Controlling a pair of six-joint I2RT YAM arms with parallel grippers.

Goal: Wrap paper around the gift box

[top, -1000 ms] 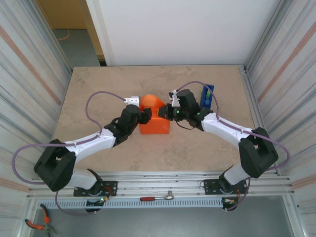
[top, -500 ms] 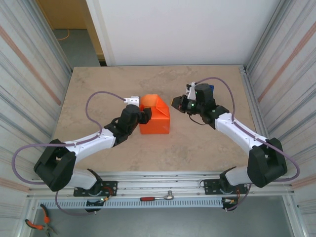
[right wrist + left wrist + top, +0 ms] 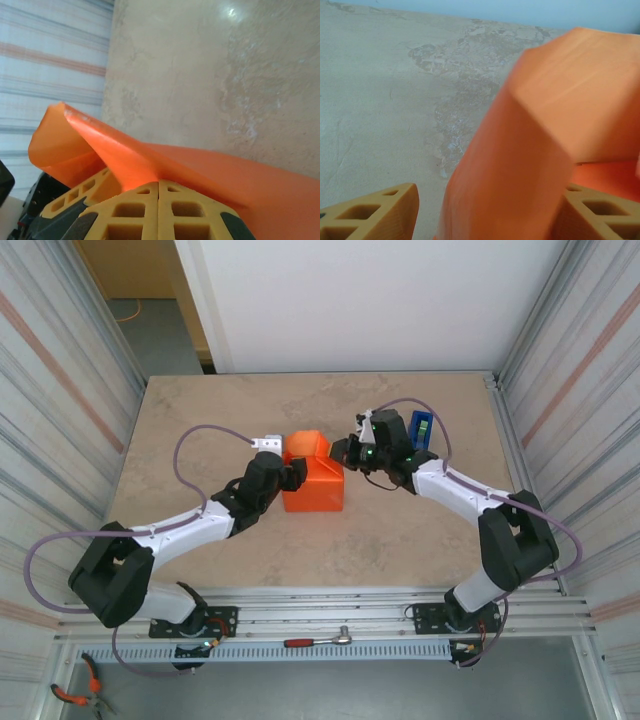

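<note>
With right tool [image 3: 343, 451] clenched, pressing paper [image 3: 318, 490] flap at its 3 o'clock; straddling opposite fold with released left tool [image 3: 292, 472].

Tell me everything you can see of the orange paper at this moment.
The paper is a plain bright orange, thin sheet folded into a boxy parcel in the middle of the table, with one creased flap standing up at its far side. The open left claw straddles its left edge. The shut right claw meets its far right corner; whether it pinches is unclear.
</note>
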